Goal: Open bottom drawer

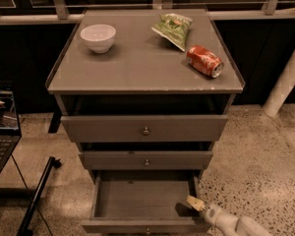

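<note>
**Clearances.** The bench [137, 70] is a grey cabinet with a raised lip around its top. Speckled floor [258, 166] lies open off its right front corner, out to a white post [285, 82] standing well apart. Off the left front corner the room is tighter. A dark rod [37, 195] leans across the floor there, and a laptop [1, 132] sits further left. A railing runs close behind the back edge.

**On the top.**
- A white bowl [98, 37] stands near the back left corner.
- A green snack bag [173, 29] lies by the back edge, right of centre.
- A red can [204, 61] lies on its side near the right edge.

**Task item.** The bottom drawer [137, 200] is below the front edge, lowest of three. It is drawn well out past the middle drawer [146, 160] and the top drawer [145, 128]. Its grey floor is bare. Its front is cut by the frame's lower margin, where the knob [147, 230] just shows.

**Gripper.** The gripper [194, 202] is at the drawer's right front inside corner, on a white arm [231, 223] entering from lower right. Whether it is open or closed cannot be told.
</note>
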You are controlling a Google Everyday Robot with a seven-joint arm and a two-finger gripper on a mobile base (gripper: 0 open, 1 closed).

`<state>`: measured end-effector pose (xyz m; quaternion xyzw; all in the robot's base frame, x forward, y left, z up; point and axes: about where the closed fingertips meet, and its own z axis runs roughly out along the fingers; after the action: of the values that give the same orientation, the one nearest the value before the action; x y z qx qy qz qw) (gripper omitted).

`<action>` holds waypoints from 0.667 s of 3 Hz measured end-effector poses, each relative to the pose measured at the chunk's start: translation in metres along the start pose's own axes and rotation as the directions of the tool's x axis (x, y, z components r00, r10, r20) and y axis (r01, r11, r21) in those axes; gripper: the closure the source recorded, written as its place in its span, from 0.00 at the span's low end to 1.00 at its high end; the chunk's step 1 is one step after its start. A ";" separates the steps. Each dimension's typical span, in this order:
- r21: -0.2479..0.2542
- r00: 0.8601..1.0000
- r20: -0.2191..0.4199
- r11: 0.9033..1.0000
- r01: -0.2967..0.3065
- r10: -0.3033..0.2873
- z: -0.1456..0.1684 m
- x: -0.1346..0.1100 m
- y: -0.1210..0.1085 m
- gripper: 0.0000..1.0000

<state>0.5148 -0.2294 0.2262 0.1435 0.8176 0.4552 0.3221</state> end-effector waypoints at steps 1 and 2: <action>-0.119 0.985 0.172 0.992 0.038 -0.017 -0.044 -0.025 0.029 0.99; -0.117 0.979 0.201 0.992 0.042 -0.018 -0.055 -0.030 0.028 0.81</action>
<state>0.4998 -0.2656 0.2822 0.1564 0.7541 0.4824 0.4173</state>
